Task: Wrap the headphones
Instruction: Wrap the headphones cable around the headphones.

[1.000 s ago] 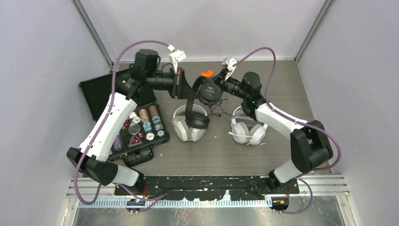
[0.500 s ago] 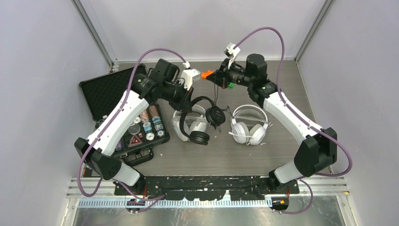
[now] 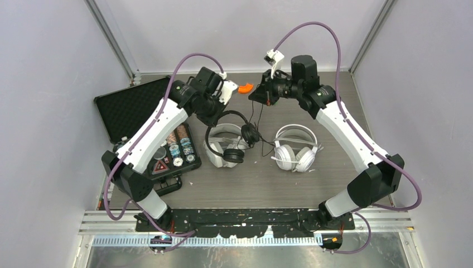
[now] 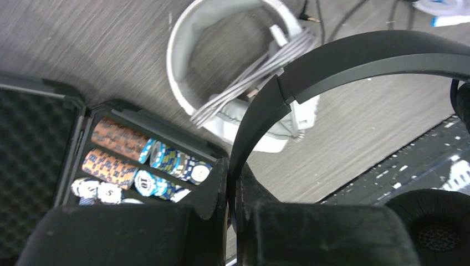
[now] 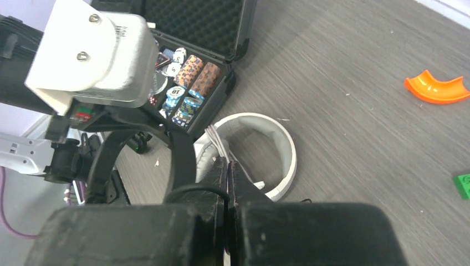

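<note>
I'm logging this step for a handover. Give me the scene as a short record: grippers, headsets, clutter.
left gripper: shut on the black headset, at its band
right gripper: shut on the black cable
black headset: partly over the grey headset
grey headset: cable bundled across its band
white headset: lies to the right, apart from both grippers
clutter: chip case, open; orange piece

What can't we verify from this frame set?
- Top view: left gripper fingertips, hidden under its own wrist.
- Right wrist: right gripper pinch on the black cable, dark against dark fingers.
- Left wrist: black headphones ear cups, cut off at the right edge.
- Top view: poker chips values, too small.
</note>
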Available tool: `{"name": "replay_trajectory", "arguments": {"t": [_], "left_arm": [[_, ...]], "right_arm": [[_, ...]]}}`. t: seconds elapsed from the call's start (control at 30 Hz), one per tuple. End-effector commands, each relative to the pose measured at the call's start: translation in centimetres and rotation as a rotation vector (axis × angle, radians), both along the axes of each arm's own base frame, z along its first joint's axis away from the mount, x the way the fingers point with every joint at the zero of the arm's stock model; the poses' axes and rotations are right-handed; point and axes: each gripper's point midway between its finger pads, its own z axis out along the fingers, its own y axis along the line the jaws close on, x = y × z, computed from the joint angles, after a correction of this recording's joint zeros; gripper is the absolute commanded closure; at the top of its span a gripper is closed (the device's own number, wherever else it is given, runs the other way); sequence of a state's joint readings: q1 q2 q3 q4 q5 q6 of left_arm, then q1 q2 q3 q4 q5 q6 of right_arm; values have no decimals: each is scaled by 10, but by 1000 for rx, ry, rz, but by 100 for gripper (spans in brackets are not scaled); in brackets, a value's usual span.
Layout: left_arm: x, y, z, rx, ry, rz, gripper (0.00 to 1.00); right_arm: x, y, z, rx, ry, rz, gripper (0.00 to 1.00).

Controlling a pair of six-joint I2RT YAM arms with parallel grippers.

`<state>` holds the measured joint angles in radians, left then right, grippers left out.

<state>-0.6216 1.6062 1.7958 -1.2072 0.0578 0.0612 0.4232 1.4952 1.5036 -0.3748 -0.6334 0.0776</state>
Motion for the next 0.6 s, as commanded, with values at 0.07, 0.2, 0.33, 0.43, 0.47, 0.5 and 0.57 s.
{"name": "replay_trajectory", "arguments": {"t": [0.07,0.2,0.33,0.43,0.47,0.5,0.57], "left_arm": [[18,11,5,72,-82,84,100],[28,13,3,109,-102,116,100],[39,16,4,146,-129,152,100],[49,18,3,191,-135,184,100],[52,19,2,208,-132,191,100],[55,20,2,224,-133,200,100],[60,22,2,252,-140,214,100]], "right_arm": [[-7,-1,20,-1,70,-2,100],[-16,5,19,5,181,14,100],[-30,15,17,5,308,55,100],[-42,25,16,15,406,92,100],[-45,28,16,16,425,104,100],[-50,32,17,18,442,119,100],[-53,35,18,27,468,129,100]]}}
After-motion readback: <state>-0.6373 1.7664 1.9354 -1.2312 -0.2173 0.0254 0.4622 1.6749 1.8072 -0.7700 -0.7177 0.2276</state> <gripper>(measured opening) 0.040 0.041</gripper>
